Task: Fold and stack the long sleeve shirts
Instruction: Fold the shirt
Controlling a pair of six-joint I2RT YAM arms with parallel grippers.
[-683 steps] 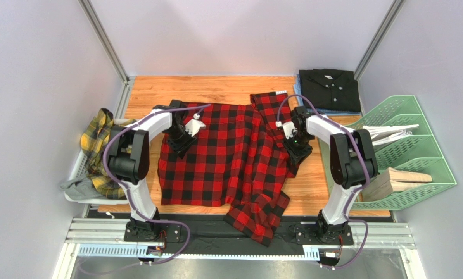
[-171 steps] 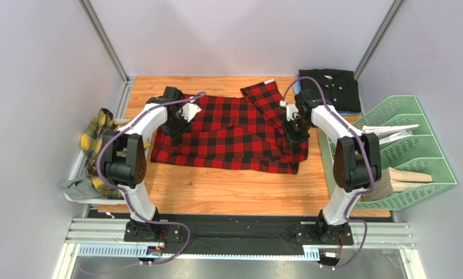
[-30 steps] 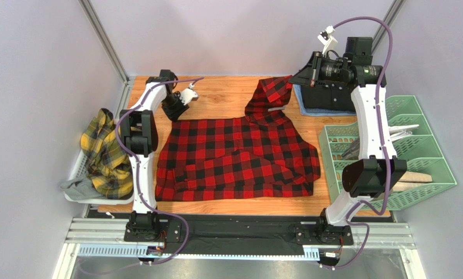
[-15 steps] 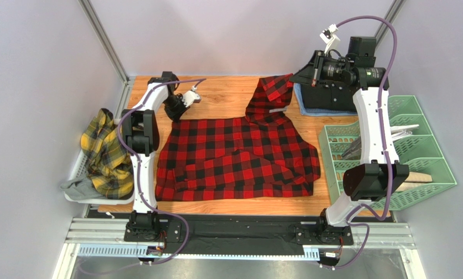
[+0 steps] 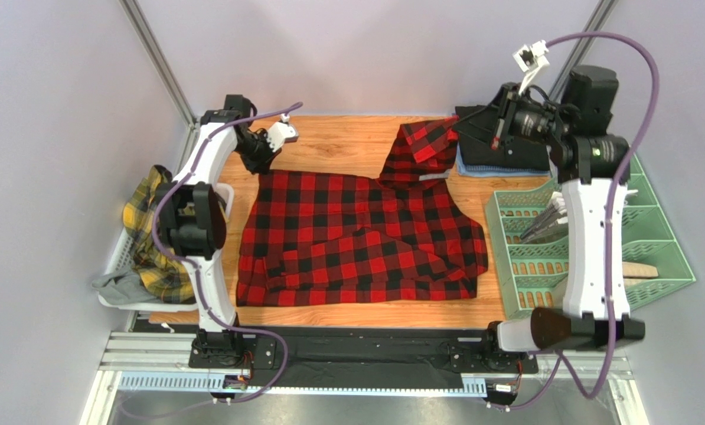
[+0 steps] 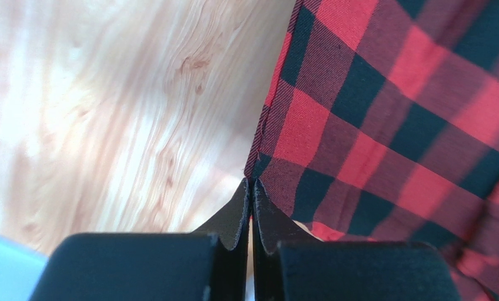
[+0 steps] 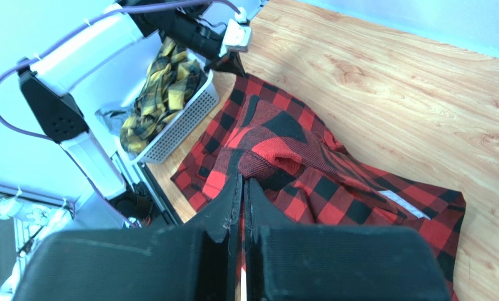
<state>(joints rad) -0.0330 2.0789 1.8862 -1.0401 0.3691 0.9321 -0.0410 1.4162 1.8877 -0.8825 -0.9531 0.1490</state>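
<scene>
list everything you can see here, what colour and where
red-and-black check cloth shirt: one, red and black, spread on the table, one part held up at the far right
yellow-and-dark plaid cloth shirt: one, yellow and dark, bunched in the basket
plain black cloth shirt: one, black, folded at the far right corner
grey cloth: one, grey, in the basket's near end
white mesh basket: one, white, left edge
green mesh file rack: one, green, right side
wooden table: one, light brown, under it all
left gripper: one, black, shut at the check shirt's far left corner
right gripper: one, black, raised, shut on the check shirt
</scene>
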